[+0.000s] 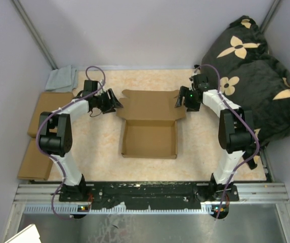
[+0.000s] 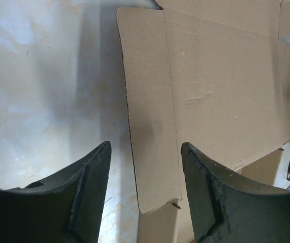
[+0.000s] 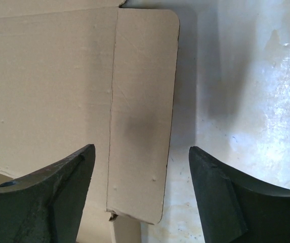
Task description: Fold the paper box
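Both arms have white links and black joint housings. A purple cable [image 1: 95, 69] loops over the left arm [image 1: 66, 152], and a second one [image 1: 213, 68] over the right arm [image 1: 228, 157]. A small green light [image 1: 191, 94] shines beside the right hand [image 1: 181, 98]. The fingers [image 2: 91, 197] are dark, broad and tapering.

The tabletop [image 1: 99, 147] in front of me is pale beige mottled with orange, and up close it shines whitish under the light. Plain grey walls [image 1: 134, 30] close it in at the back and on both sides, with a slanting metal pole [image 1: 33, 33] towards the far-left corner. A crumpled grey cloth [image 1: 61, 79] lies in that corner, and two flat brown boxes [image 1: 43, 114] sit along the left edge. Black cushions [image 1: 256, 76] with beige flowers are piled at my right. An aluminium rail [image 1: 150, 195] runs along the near edge.
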Motion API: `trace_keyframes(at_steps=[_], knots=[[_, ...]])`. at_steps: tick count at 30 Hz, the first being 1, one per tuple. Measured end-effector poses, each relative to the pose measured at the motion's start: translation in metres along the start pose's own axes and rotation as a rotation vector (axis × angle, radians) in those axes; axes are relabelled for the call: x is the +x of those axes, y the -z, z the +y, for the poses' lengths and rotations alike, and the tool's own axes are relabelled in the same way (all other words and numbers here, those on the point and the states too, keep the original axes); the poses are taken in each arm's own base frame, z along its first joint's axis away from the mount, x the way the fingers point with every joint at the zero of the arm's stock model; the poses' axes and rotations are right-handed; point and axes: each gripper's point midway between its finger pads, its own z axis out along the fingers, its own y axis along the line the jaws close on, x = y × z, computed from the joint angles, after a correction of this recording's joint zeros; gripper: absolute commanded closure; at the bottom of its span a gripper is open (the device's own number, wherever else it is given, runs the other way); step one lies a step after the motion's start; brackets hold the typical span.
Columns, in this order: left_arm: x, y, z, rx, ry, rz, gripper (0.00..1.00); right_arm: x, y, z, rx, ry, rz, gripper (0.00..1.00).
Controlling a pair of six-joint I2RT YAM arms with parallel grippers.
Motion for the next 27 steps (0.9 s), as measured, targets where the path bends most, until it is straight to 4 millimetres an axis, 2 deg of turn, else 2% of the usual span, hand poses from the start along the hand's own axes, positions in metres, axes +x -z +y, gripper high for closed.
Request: trace_keyframes(at_steps=[3,15,23,27], knots=[[0.000,0.000,-0.001,0.006,-0.002,-0.001,0.40,-0.001,-0.005,0.003,-0.018,0.004,0.015,0.37],[0.002,-0.001,-0.009,0.040,-0.010,0.009,0.46,-0.004,-0.002,0.013,-0.057,0.021,0.032,0.40],[0.011,-0.006,-0.021,0.039,-0.085,0.022,0.50,-0.011,0.006,0.034,-0.023,0.126,0.017,0.42],[0.014,-0.010,-0.028,0.023,-0.140,0.020,0.59,-0.008,0.007,0.047,-0.009,0.178,0.013,0.44]])
